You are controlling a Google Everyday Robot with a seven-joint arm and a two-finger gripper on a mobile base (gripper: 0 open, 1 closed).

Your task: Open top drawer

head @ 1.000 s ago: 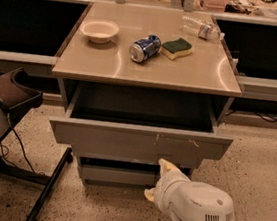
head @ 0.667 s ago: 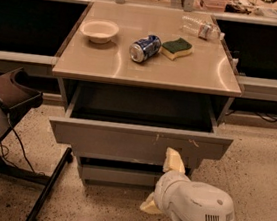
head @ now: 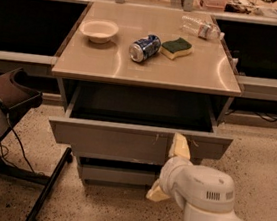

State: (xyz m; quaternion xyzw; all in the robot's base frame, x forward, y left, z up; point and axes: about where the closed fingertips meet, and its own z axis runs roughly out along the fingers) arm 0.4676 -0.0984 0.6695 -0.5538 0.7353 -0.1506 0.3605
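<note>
The top drawer (head: 114, 141) stands pulled out from the cabinet, its flat grey front toward me with small pale scratches right of centre. Its inside (head: 144, 108) is dark and looks plain. My gripper (head: 168, 169) is in front of the drawer front's right part, with its fingers spread wide apart. The upper finger (head: 180, 146) lies against the drawer front near its top edge. The lower finger (head: 155, 193) hangs below the drawer, in front of the narrower lower drawer (head: 115, 172). The gripper holds nothing.
On the cabinet top (head: 84, 63) are a white bowl (head: 99, 29), a blue can (head: 144, 48) on its side, a green-yellow sponge (head: 176, 47) and a plastic bottle (head: 201, 27). A dark chair-like stand (head: 7, 116) with a slanted leg is at the left. The floor is speckled.
My gripper has risen and turned: the upper finger moved up across the drawer front to near its top edge. The drawer has stayed pulled out about as far.
</note>
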